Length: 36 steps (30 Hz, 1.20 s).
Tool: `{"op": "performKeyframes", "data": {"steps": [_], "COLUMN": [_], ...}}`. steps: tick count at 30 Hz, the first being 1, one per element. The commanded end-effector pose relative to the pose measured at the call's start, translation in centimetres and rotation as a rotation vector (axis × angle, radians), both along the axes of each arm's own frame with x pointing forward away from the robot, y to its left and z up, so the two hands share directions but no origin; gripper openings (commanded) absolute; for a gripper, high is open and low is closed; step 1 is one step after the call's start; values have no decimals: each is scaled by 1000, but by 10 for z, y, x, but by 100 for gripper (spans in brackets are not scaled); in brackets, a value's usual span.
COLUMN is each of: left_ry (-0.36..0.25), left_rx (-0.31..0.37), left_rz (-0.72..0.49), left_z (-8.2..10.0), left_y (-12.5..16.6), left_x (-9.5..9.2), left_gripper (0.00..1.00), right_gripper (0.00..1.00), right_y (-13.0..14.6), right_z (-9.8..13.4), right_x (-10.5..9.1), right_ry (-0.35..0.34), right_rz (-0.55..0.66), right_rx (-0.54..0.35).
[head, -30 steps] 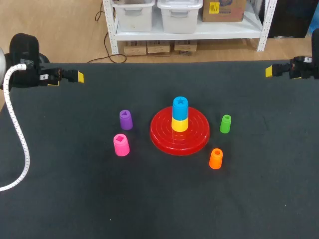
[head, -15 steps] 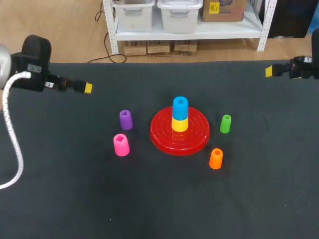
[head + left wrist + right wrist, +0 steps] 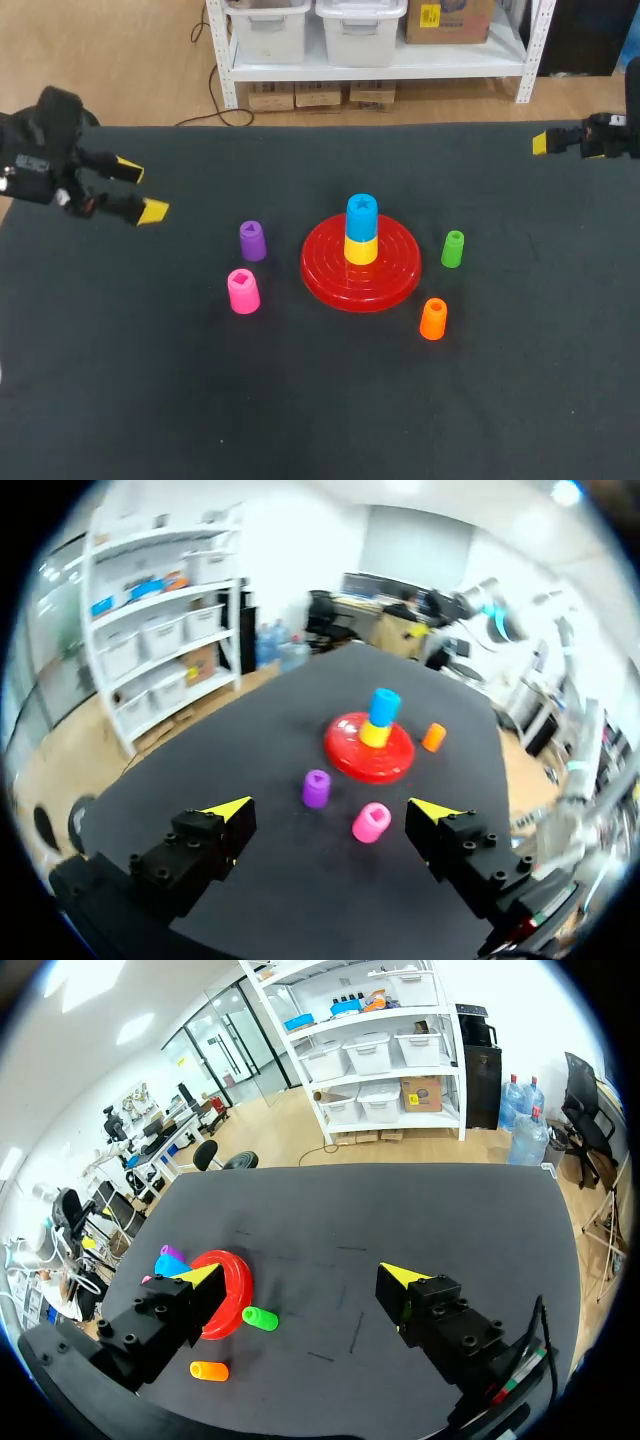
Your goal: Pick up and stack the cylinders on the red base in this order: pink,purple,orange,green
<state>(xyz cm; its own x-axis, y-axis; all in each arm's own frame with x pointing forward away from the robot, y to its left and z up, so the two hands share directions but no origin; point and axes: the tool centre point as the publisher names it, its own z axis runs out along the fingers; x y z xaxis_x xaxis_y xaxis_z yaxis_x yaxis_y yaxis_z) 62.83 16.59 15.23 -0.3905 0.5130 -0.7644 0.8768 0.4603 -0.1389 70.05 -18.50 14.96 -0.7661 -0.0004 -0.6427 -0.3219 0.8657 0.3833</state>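
The red base lies mid-table with a yellow cylinder and a blue one stacked on it. Left of it stand the purple cylinder and the pink cylinder. The green cylinder stands to its right and the orange cylinder at its front right. My left gripper hovers open over the table's left side, well short of the purple piece. In its wrist view, pink and purple lie ahead of the left gripper. My right gripper is open at the far right corner.
In the right wrist view the green cylinder, the orange cylinder and the red base appear on the left, beside the open right gripper's left finger. Bare black tabletop stretches across the front.
My left arm has swung from the back left corner out over the table, nearer the front. Its gripper has turned so both yellow tips show apart. The right arm and the cylinders have not moved.
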Motion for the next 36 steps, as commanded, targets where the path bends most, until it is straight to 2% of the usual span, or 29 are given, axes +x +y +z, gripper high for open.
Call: {"op": "performKeyframes", "data": {"steps": [1,11,12,13,14,17,23,28,32,36], "left_ry": [-125,-122,-97,-110,-111,-84,12,-11,-55,-60], "left_rx": [10,20,62,91,92,120,63,90,150,157], "left_rz": [-592,-573,-553,-539,-537,-519,-498,-510,-517,-537], "left_z": [-2,-4,-7,-9,-10,-15,-26,-30,-31,-32], "left_y": [14,15,18,20,23,27,32,32,33,33], "left_x": [-13,-16,-13,-11,-11,-12,-10,-11,-12,-13], "left_gripper": [100,100,100,100,100,100,100,100,100,100], "right_gripper": [100,100,100,100,100,100,100,100,100,100], "right_y": [0,0,0,0,0,0,0,0,0,0], "right_z": [0,0,0,0,0,0,0,0,0,0], "right_x": [0,0,0,0,0,0,0,0,0,0], "right_ry": [0,0,0,0,0,0,0,0,0,0], "right_rz": [-1,-1,-1,-1,-1,-1,-1,-1,-1,-1], "right_rx": [0,0,0,0,0,0,0,0,0,0]}}
